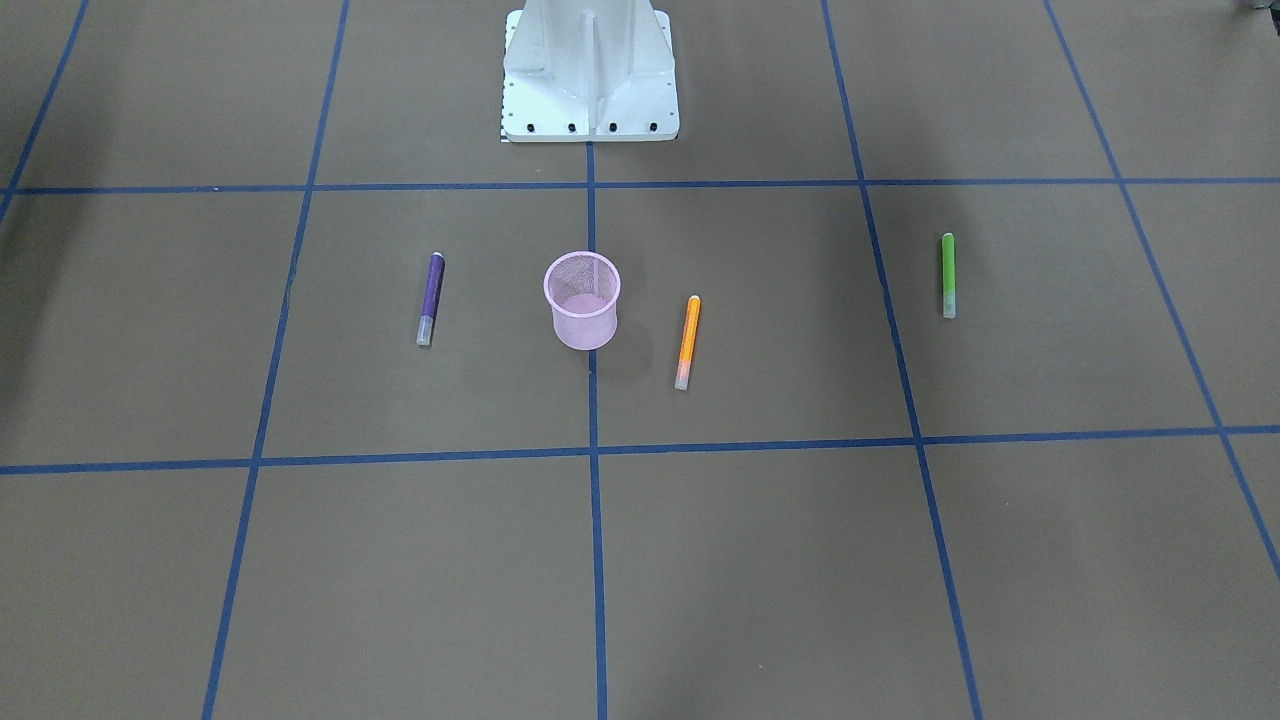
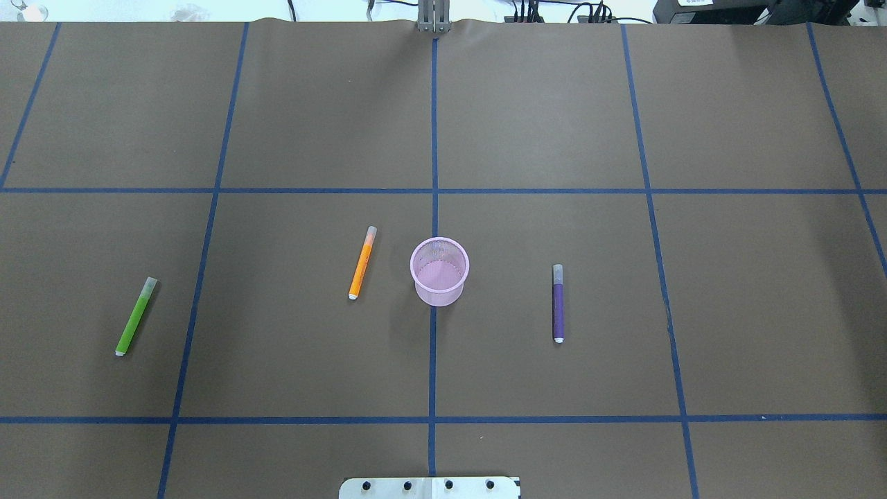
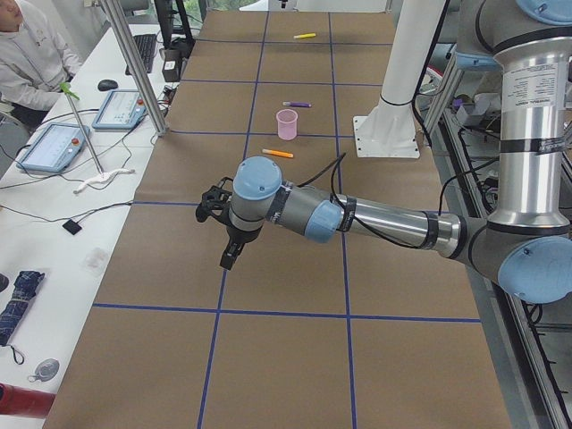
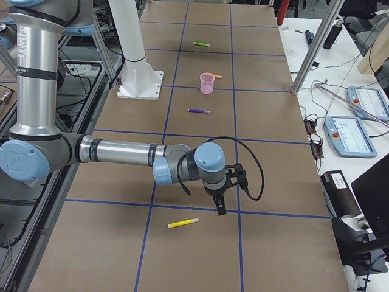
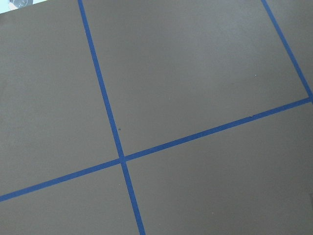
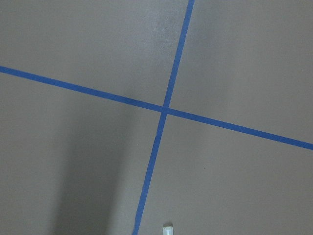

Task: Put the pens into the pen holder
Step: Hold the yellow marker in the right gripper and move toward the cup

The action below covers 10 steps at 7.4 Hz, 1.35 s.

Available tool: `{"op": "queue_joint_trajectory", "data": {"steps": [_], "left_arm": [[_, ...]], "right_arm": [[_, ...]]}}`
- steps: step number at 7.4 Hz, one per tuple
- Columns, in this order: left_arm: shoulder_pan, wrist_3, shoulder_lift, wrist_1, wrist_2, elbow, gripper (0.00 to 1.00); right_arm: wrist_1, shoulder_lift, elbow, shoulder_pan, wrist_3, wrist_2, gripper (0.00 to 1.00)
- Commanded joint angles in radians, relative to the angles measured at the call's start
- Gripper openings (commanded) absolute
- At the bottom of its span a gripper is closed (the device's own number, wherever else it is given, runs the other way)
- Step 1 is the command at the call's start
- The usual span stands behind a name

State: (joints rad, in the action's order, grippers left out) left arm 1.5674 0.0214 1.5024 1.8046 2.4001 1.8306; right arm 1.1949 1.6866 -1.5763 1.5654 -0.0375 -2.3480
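Pen holder [image 2: 439,270] stands upright mid-table [image 2: 312,104], with orange pen [image 2: 362,263] and purple pen [image 2: 558,303] lying flat on either side. Green pen [image 2: 135,316] and yellow pen [image 4: 183,223] lie toward opposite ends. My left gripper [image 3: 227,262] and right gripper [image 4: 220,211] hover above the table, and I cannot tell how the jaws stand.

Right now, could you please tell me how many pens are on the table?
4. Orange pen just left of the pen holder, purple pen right of it, green pen far left, yellow pen at the table's right end, outside the overhead view. None seem hidden.
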Motion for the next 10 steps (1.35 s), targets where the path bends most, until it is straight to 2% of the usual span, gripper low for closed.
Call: {"op": "queue_joint_trajectory", "data": {"steps": [1,3,4,5,7,10], "left_arm": [[0.0,0.0,-0.001,0.03,0.016,-0.002,1.0],[0.0,0.0,-0.001,0.044,0.016,-0.005,1.0],[-0.001,0.0,-0.001,0.044,0.016,-0.004,1.0],[0.0,0.0,-0.001,0.044,0.016,-0.004,1.0],[-0.001,0.0,-0.002,0.064,0.016,-0.005,1.0],[-0.001,0.0,-0.005,0.065,0.016,-0.005,1.0]], "right_arm": [[-0.281,0.03,0.132,-0.089,0.217,0.011,1.0],[-0.516,0.095,0.206,-0.168,0.341,0.045,0.99],[-0.576,0.146,0.206,-0.201,0.353,0.083,0.99],[-0.586,0.169,0.206,-0.228,0.353,0.107,0.96],[-0.586,0.179,0.217,-0.28,0.349,0.137,0.8],[-0.586,0.177,0.233,-0.323,0.346,0.163,0.65]]}}
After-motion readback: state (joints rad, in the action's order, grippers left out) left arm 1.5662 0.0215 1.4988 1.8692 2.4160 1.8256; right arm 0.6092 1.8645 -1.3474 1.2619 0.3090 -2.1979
